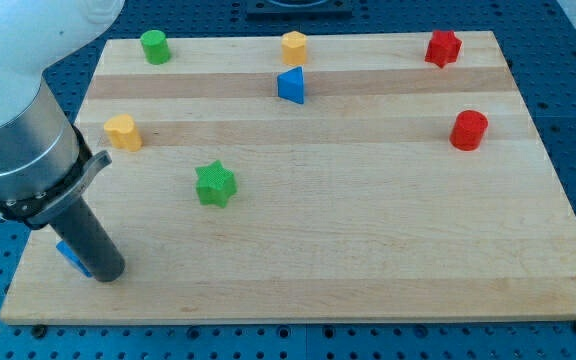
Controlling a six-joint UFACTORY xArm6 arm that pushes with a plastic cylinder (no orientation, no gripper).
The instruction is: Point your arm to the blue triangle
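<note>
The blue triangle [290, 86] is seen in the upper middle of the frame, on the wooden board [368, 230]. Just above it, close to the board's top edge, an orange block [294, 46] of roughly hexagonal shape is placed; the two are near each other, and whether they touch cannot be told.

My tip [107, 275] is found in the lower left of the frame, near the board's left edge, well apart from the blue triangle. A small blue block [69, 254] is partly hidden behind the rod there, just beside the tip; its shape cannot be made out.

A green star [215, 185] is located to the upper right of the tip, in the left half of the board. A yellow block [122, 131], rounded in form, is seen further up on the left. A green cylinder [154, 46] is placed in the upper left, a red star [443, 48] in the upper right, and a red cylinder [468, 130] below it on the right.

No jaws are carried by this arm; only a straight dark rod is shown.
</note>
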